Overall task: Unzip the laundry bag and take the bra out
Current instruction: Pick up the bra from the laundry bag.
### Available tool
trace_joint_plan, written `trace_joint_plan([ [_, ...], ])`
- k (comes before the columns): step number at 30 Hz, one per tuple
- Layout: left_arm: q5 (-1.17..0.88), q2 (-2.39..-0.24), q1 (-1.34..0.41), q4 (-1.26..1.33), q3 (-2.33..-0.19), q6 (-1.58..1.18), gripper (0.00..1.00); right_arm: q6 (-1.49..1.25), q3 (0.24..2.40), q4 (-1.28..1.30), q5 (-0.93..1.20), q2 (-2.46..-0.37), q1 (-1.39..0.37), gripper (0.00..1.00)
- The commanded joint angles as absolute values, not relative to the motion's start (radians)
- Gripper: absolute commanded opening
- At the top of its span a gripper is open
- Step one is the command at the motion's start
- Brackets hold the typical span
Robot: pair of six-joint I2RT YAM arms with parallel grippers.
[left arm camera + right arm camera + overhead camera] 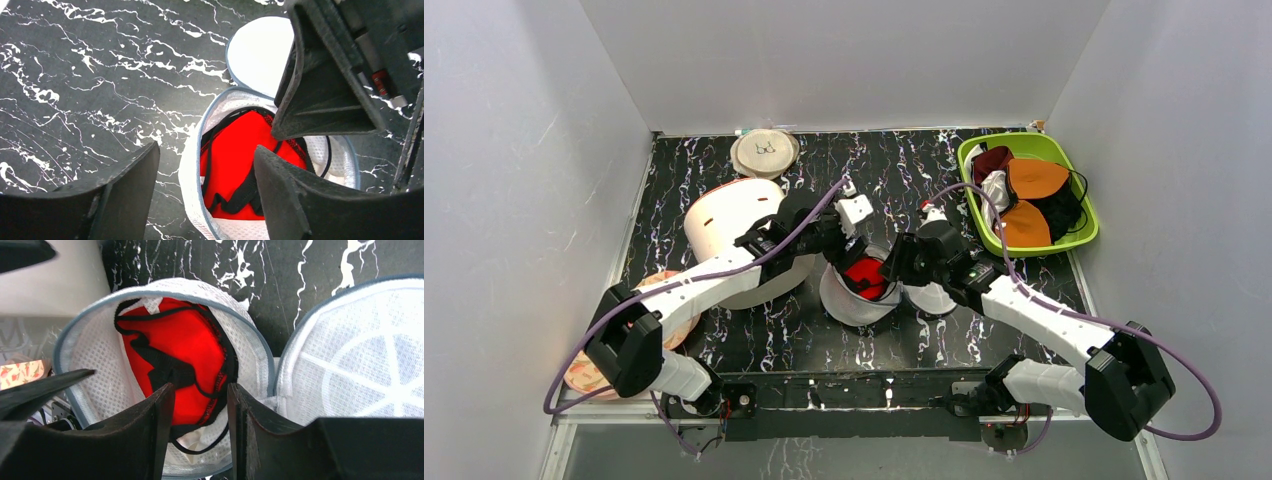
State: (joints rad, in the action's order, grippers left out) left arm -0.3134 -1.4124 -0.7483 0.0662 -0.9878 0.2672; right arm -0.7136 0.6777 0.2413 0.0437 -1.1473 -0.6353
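Note:
The laundry bag stands unzipped mid-table, and its round mesh lid is flopped over to the right. The red bra with black straps lies inside. My left gripper is open and straddles the bag's left rim, with one finger outside and the other over the bra. From the right, my right gripper hangs open just over the bra's near edge, with a black strap looping below the fingertips. Both grippers meet over the bag's mouth.
A big cream cylinder lies just left of the bag, under the left arm. A flat beige disc sits at the back. A green bin at the back right holds orange cups and dark garments. White walls enclose the table.

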Motion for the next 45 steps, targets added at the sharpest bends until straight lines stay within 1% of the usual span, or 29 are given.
trace_joint_plan([
  [1, -0.297, -1.433, -0.752, 0.030, -1.009, 0.289, 0.63, -0.707, 0.752, 0.238, 0.027, -1.157, -0.655, 0.39],
  [4, -0.300, -1.448, -0.752, 0.029, -1.004, 0.303, 0.59, -0.726, 0.758, 0.247, -0.006, -1.177, -0.664, 0.34],
  [8, -0.295, -1.481, -0.752, 0.007, -1.011, 0.321, 0.56, -0.738, 0.748, 0.240, -0.027, -1.197, -0.665, 0.35],
  [14, -0.299, -1.518, -0.752, -0.012, -1.024, 0.333, 0.45, -0.726, 0.747, 0.229, -0.035, -1.211, -0.669, 0.38],
  [21, -0.359, -1.545, -0.752, -0.031, -1.046, 0.321, 0.21, -0.746, 0.741, 0.178, -0.021, -1.247, -0.688, 0.38],
  [23, -0.382, -1.551, -0.752, -0.035, -1.053, 0.314, 0.07, -0.755, 0.747, 0.159, -0.025, -1.264, -0.698, 0.37],
  [24, -0.391, -1.552, -0.752, -0.033, -1.054, 0.309, 0.01, -0.760, 0.753, 0.153, -0.035, -1.271, -0.703, 0.37],
  [33, -0.471, -1.545, -0.762, -0.028, -1.053, 0.309, 0.00, -0.882, 0.750, 0.115, -0.228, -1.340, -0.724, 0.41],
  [36, -0.476, -1.541, -0.767, -0.029, -1.051, 0.317, 0.00, -0.916, 0.736, 0.098, -0.287, -1.347, -0.723, 0.45],
  [38, -0.477, -1.540, -0.770, -0.029, -1.051, 0.319, 0.00, -0.913, 0.733, 0.080, -0.297, -1.354, -0.724, 0.46],
  [40, -0.483, -1.538, -0.771, -0.029, -1.051, 0.321, 0.00, -0.900, 0.733, 0.058, -0.295, -1.361, -0.723, 0.42],
  [42, -0.497, -1.537, -0.773, -0.027, -1.052, 0.319, 0.00, -0.890, 0.742, 0.056, -0.301, -1.373, -0.723, 0.31],
  [44, -0.501, -1.534, -0.774, -0.024, -1.051, 0.318, 0.00, -0.879, 0.761, 0.083, -0.315, -1.376, -0.723, 0.17],
  [45, -0.500, -1.531, -0.776, -0.022, -1.050, 0.316, 0.00, -0.869, 0.771, 0.098, -0.318, -1.374, -0.724, 0.13],
])
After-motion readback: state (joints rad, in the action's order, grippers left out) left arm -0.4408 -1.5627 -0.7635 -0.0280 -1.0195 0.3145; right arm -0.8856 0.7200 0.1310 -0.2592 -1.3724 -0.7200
